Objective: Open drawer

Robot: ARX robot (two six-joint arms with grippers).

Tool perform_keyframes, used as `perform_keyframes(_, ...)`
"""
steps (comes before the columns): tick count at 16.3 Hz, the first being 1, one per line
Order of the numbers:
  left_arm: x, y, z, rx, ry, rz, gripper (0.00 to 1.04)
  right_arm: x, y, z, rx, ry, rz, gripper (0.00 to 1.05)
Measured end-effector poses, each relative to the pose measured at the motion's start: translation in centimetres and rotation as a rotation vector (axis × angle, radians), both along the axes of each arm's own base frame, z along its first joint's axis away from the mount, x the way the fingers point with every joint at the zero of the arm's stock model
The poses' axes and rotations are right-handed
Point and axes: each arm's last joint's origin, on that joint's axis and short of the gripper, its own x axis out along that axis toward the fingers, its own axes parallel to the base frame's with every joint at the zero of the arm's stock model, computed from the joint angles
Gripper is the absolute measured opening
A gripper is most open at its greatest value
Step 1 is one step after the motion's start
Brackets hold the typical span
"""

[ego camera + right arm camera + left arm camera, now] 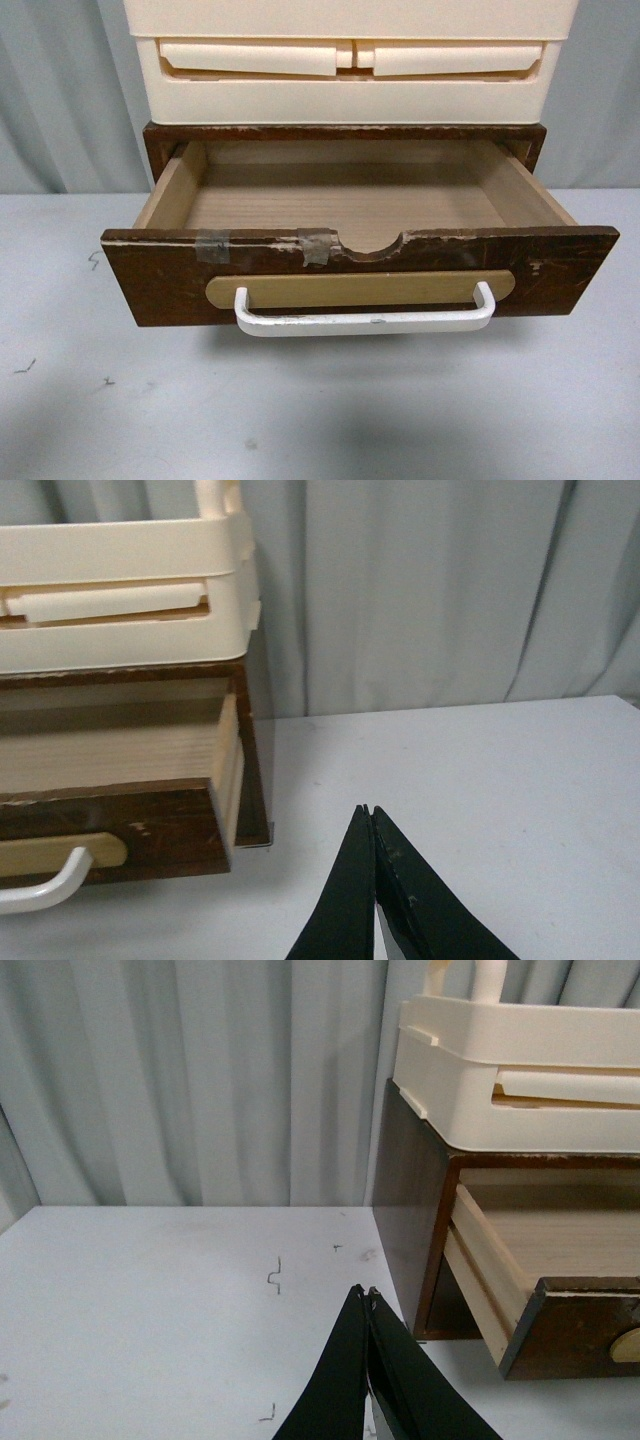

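- The wide dark brown scuffed wooden drawer (350, 205) sits in the middle of the front view, pulled well out of its dark brown wooden casing (345, 131), with the light wood inside fully showing and nothing in it.
- Its front panel hangs out over the pale grey worktop (300, 420) toward the camera. Going by that, the opening job looks pretty much done.
- The white bar handle (365, 322) sits on a tan oval plate (360, 288) in the lower middle of the frame, and nothing is touching it.
- There's a semicircular notch (370, 245) in the top edge of the front, and bits of grey tape (212, 245) to the left of it.
- The stacked cream plastic drawers (345, 70) fill the top of the frame, sitting on the casing and shut. They aren't part of this.
- Neither arm shows in the front view.
- The left gripper (367, 1293) hangs over the bare worktop near the casing's side, well apart from the drawer, with its black jaws pressed together and nothing between them.
- The right gripper (368, 810) is the same on the other side: jaws pressed together, empty, off to the side of the drawer front.
- Best guess is both arms are parked wide so they stay clear of the drawer.
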Motion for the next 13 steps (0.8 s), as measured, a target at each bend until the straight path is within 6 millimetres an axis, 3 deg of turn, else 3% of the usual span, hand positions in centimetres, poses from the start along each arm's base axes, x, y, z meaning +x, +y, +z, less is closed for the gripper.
perform_keyframes(11, -1.5, 0.0, 0.0, 0.0, -0.002, -0.002, 0.02, -2.1, 0.1, 0.3, -0.001, -0.013, 0.015, 0.02)
perform_keyframes(13, -2.5, 0.0, -0.5, 0.0, 0.026, -0.001, 0.02, -2.3, 0.1, 0.3, -0.001, -0.014, 0.014, 0.02)
